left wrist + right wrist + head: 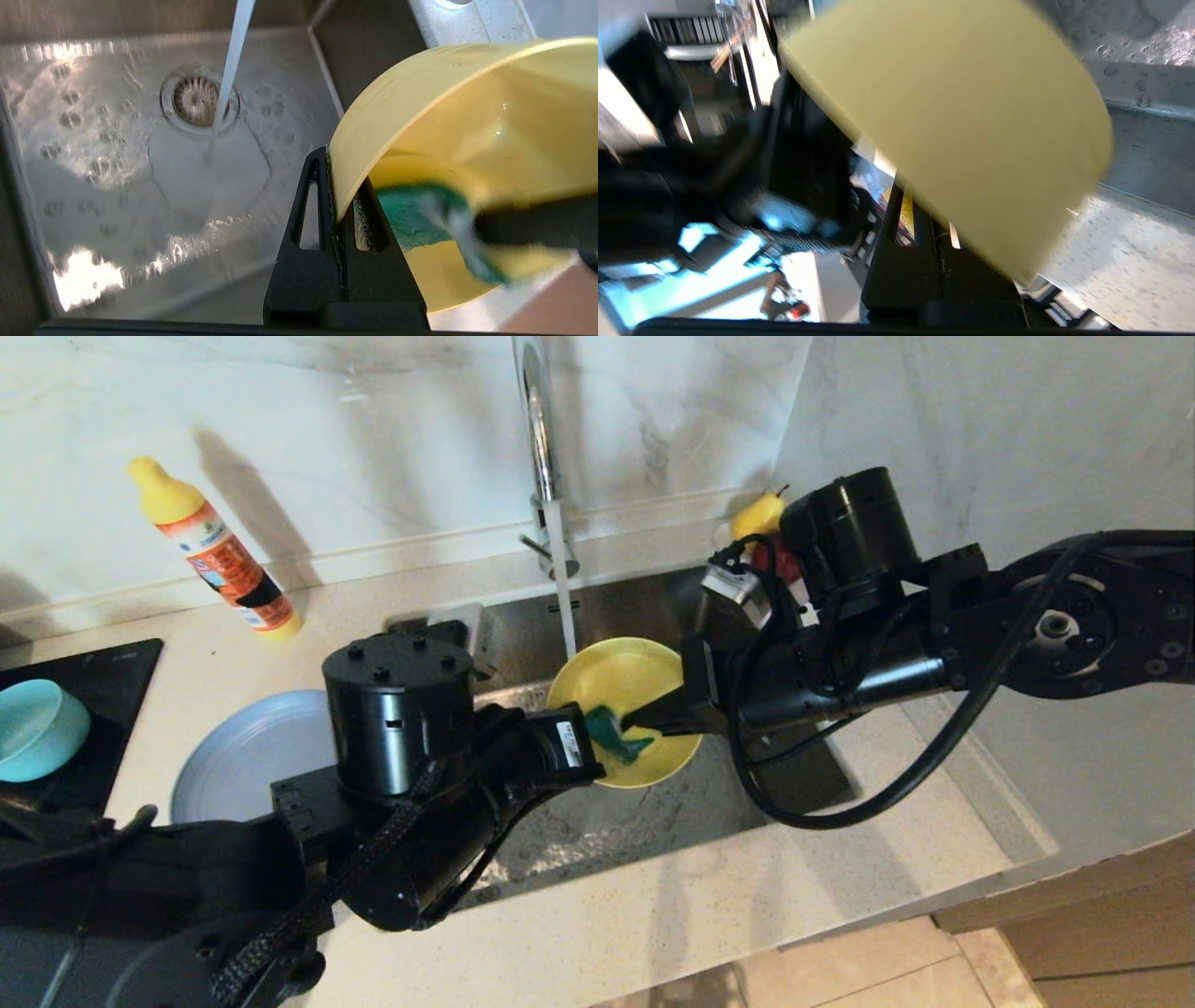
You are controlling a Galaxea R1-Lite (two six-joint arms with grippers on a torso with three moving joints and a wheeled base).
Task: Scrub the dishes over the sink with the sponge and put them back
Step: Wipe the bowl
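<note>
Over the sink [635, 831] the yellow-green bowl [621, 681] hangs tilted on its side, and my left gripper [586, 751] is shut on its rim. In the left wrist view the two fingers [322, 196] pinch the bowl's wall [467, 116]. My right gripper [639, 723] reaches into the bowl, shut on the sponge [616, 733], whose green face [411, 219] is turned up out of the bowl. The right wrist view shows mostly the bowl's outer wall [971, 116], which hides the sponge. The grey-blue plate [233, 756] lies on the counter to the left, the teal bowl [37, 728] further left.
Water runs from the chrome tap [539, 429] in a stream [563, 588] past the bowl's edge toward the drain [198, 100]. An orange detergent bottle [219, 555] stands at the back left. The teal bowl sits on a black cooktop [103, 681]. A pear [758, 513] sits behind the right arm.
</note>
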